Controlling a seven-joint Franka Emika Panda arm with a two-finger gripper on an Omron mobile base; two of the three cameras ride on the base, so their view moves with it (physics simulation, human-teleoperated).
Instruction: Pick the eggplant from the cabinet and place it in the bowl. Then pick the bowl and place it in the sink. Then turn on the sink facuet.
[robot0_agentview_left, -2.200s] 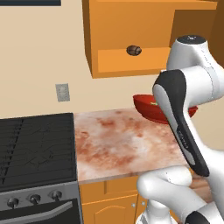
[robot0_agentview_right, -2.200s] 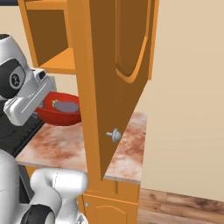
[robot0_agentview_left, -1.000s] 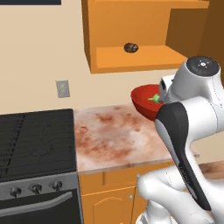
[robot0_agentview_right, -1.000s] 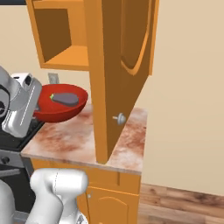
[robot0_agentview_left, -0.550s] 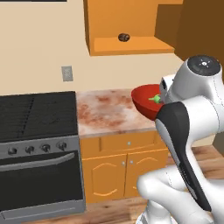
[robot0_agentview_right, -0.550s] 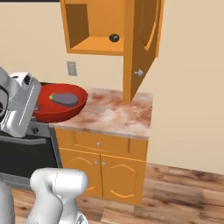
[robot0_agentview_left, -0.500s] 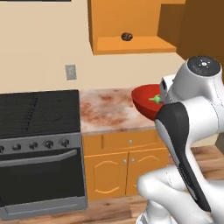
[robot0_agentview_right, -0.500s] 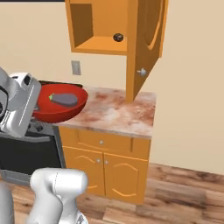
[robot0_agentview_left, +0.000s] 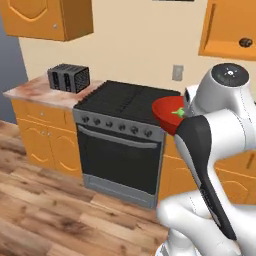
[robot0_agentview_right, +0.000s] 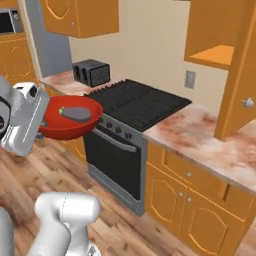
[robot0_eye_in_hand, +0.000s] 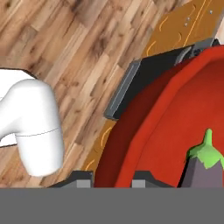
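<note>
Eggplant (robot0_agentview_right: 76, 114) inside red bowl (robot0_agentview_right: 67, 129), lying flat on bowl floor, just beyond gripper (robot0_eye_in_hand: 113, 178). Gripper pinched shut on bowl rim, fingertips (robot0_eye_in_hand: 80, 179) either side of near wall; bowl carried in air before stove (robot0_agentview_right: 134, 105), over wood-plank floor (robot0_eye_in_hand: 65, 48). Eggplant elongated, matte grey-purple, bright green stem cap. Bowl shallow, round, glossy. In hand view, long axis runs away from gripper, stem at far end.

Base pair flanking stove (robot0_agentview_left: 125, 107); hand close
</note>
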